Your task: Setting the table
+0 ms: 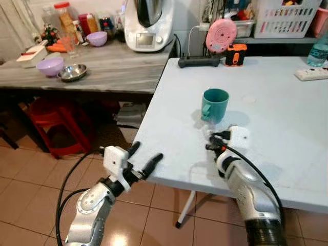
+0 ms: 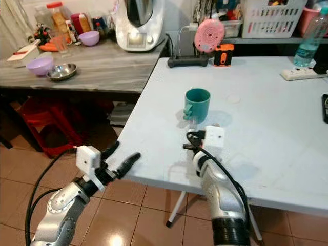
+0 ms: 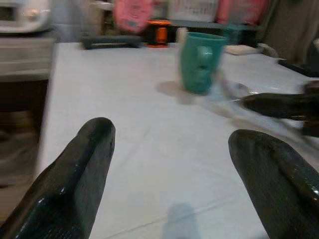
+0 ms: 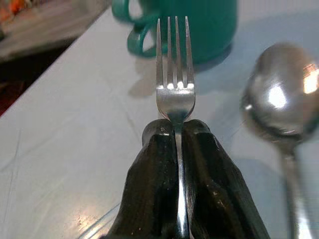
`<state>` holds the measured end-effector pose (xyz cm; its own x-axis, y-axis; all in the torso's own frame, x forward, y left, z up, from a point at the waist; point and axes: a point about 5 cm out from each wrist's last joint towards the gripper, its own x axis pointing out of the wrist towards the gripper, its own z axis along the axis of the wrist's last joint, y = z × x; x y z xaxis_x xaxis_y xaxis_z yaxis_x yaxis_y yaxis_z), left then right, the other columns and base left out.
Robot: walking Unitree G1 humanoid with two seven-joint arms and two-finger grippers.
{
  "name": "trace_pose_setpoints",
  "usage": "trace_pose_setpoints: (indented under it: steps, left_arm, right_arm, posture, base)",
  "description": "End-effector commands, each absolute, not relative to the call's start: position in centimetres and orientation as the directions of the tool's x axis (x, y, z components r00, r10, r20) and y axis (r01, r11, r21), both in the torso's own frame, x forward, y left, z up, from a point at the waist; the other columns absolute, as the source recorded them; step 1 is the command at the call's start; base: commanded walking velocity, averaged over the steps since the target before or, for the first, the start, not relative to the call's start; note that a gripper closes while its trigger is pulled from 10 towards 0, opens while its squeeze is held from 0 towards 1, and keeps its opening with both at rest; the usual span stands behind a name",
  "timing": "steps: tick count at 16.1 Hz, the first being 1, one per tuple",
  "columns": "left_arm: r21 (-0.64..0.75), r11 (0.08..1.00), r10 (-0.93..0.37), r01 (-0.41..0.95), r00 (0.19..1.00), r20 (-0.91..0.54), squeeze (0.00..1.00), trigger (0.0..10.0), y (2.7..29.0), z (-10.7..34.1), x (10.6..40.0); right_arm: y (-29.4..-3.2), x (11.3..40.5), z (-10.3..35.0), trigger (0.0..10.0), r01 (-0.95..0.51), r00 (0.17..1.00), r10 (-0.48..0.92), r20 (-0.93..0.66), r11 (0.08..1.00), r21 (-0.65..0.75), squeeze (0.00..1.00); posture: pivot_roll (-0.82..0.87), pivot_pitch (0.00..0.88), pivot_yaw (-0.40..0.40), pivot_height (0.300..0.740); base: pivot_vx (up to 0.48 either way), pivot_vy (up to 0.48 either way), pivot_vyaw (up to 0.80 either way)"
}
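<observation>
A teal mug stands upright on the white table, its handle turned toward me. Just in front of it my right gripper is shut on a metal fork, whose tines point at the mug's base. A metal spoon lies flat on the table beside the fork. In the left eye view the right gripper sits low over the table. My left gripper is open and holds nothing; it hovers at the table's near left edge, and its wrist view looks across the table at the mug.
A wooden side table at the left carries two purple bowls, a steel bowl and a white kitchen machine. A red stool stands under it. A pink disc, an orange device and a power strip line the white table's far edge.
</observation>
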<state>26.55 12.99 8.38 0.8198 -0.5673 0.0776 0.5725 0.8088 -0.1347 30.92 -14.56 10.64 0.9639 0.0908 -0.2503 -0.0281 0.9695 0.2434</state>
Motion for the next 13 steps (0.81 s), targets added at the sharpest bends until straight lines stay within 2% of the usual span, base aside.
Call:
trace_pose_setpoints:
  steps: [1, 2, 3, 6, 11, 13]
  left_arm:
    - [-0.112, 0.858, -0.498, 0.501, 0.866, 0.055, 0.00, 10.0, 13.8, 8.2, 27.2]
    - [-0.109, 0.876, -0.469, 0.470, 0.883, 0.037, 0.00, 10.0, 13.9, 8.0, 27.4]
    - [-0.105, 0.910, -0.402, 0.402, 0.915, 0.017, 0.00, 10.0, 14.1, 7.9, 28.0]
    - [-0.173, 0.897, -0.406, 0.406, 0.913, 0.038, 0.00, 10.0, 13.7, 8.1, 28.5]
    - [-0.188, 0.892, -0.408, 0.412, 0.911, 0.059, 0.00, 10.0, 13.1, 8.2, 28.7]
    - [-0.187, 0.891, -0.409, 0.413, 0.911, 0.058, 0.00, 10.0, 13.1, 8.2, 28.7]
  right_arm:
    - [-14.3, 30.4, 11.5, 0.0, -0.023, 0.973, 0.078, -0.219, 0.970, 0.244, 0.00]
    - [-14.4, 30.2, 11.6, 1.2, -0.018, 0.978, 0.070, -0.195, 0.967, 0.255, 0.00]
    - [-14.7, 29.8, 11.7, 10.0, -0.005, 0.984, 0.047, -0.169, 0.971, 0.237, 0.00]
    - [-15.1, 29.4, 12.2, 10.0, 0.012, 0.993, 0.012, -0.121, 0.979, 0.203, 0.00]
    - [-16.0, 29.1, 12.0, 10.0, 0.045, 0.992, -0.023, -0.124, 0.982, 0.184, 0.00]
    - [-15.9, 29.2, 12.0, 10.0, 0.040, 0.993, -0.020, -0.118, 0.984, 0.172, 0.00]
  posture:
    - [-0.06, 0.000, 0.098, 0.740]
    - [-0.06, 0.000, 0.098, 0.740]
    - [-0.06, 0.000, 0.098, 0.740]
    - [-0.06, 0.000, 0.098, 0.740]
    - [-0.08, 0.000, 0.106, 0.740]
    - [-0.08, 0.000, 0.106, 0.740]
  base:
    - [0.000, 0.000, 0.00]
    - [0.000, 0.000, 0.00]
    - [0.000, 0.000, 0.00]
    - [0.000, 0.000, 0.00]
    - [0.000, 0.277, -0.76]
    - [0.000, 0.364, 0.00]
